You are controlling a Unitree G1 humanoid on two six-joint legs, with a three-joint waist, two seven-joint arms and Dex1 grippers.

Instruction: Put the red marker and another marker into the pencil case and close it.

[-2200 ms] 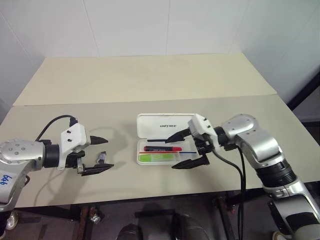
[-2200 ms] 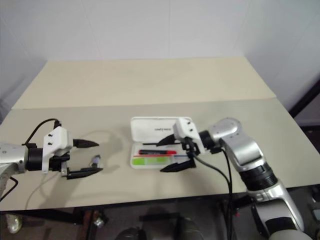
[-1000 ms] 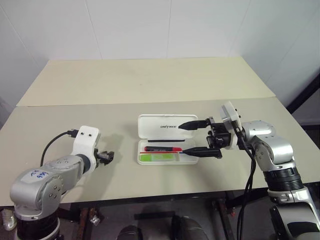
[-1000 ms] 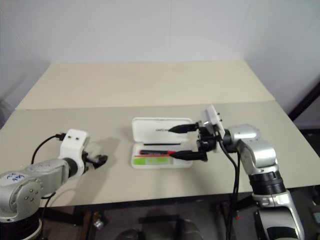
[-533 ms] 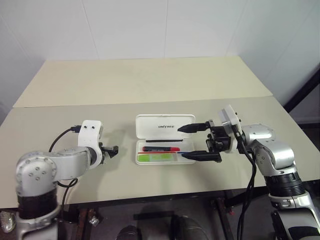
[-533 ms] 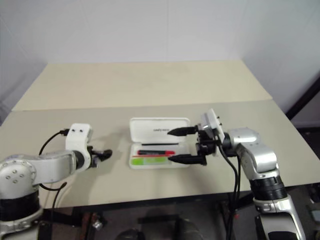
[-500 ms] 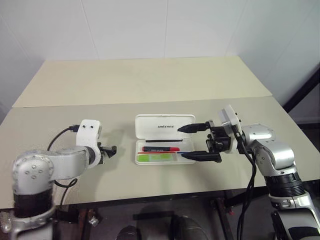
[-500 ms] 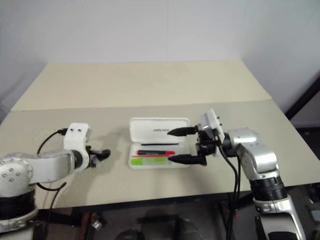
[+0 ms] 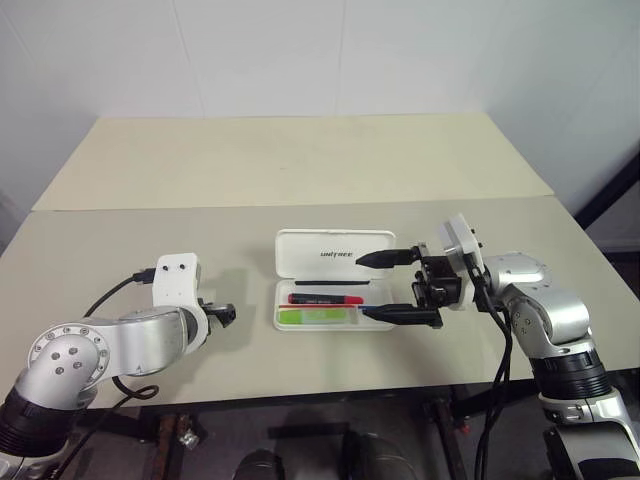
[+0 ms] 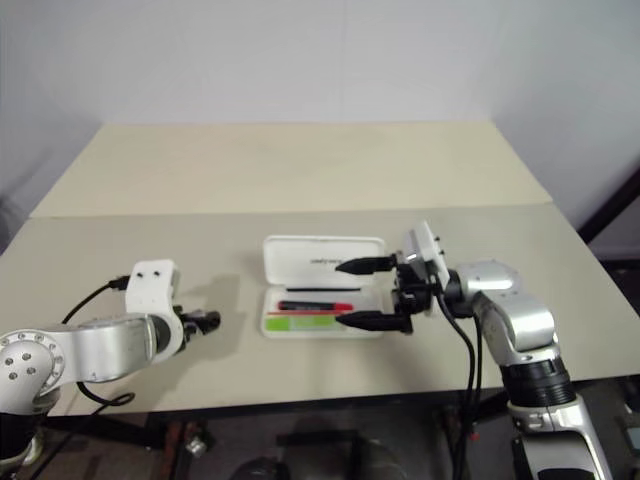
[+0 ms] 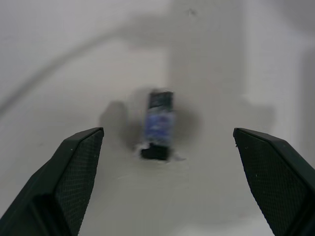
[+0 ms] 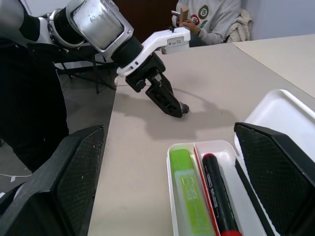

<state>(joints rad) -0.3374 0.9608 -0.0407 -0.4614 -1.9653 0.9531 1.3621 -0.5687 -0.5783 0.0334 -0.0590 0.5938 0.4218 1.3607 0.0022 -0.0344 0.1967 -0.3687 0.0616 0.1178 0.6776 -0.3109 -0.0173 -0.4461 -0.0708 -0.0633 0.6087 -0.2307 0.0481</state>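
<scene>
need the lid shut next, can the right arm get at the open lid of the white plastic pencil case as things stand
Probably yes: the right end effector hangs open at the right end of the white plastic pencil case, one finger already over the flat-lying lid, nothing between.

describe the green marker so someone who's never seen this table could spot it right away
Near the front edge of the tan table lies an open white pencil case, lid folded back. In its tray, the green marker lies along the side nearest the robot, beside the red marker. It is the short, thick, light-green one; its neighbour is slim, dark and red-capped.
</scene>
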